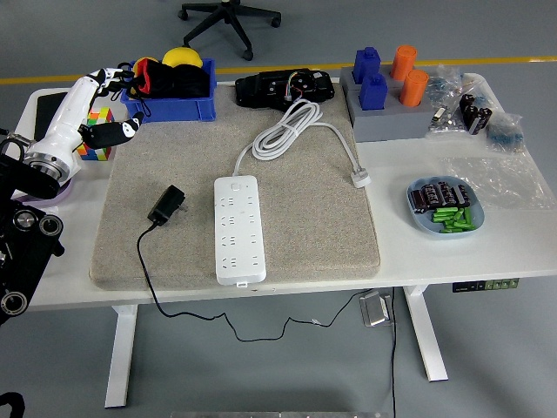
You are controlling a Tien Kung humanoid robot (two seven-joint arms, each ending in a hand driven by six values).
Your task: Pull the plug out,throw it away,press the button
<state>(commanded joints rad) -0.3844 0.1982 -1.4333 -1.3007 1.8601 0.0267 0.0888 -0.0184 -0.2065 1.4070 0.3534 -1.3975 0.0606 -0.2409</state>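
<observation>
Grey floor beyond, with an office chair base (231,16) at the far edge and a yellow line running across; nearer, a white table (435,257) covered in the middle by a grey felt mat (305,226). On the mat, a white power strip (237,228) lying lengthwise near to far, its white cable (291,131) coiled toward the far side and ending in a white plug (360,179) near the mat's right edge. Just left of the strip, apart from it, a black plug (166,205) lying loose on the mat, unplugged, with its thin black cord (148,270) trailing over the near edge. At far left, the left hand (103,109), white with dark fingertips, raised over the table's left end beside a colourful cube (96,144), fingers loosely spread and grasping nothing. Behind it, a blue bin (170,106) with red, yellow and black items. Farther right, a black device (285,87), a grey block with blue and orange pieces (387,96), and a blue dish of batteries (444,209).
</observation>
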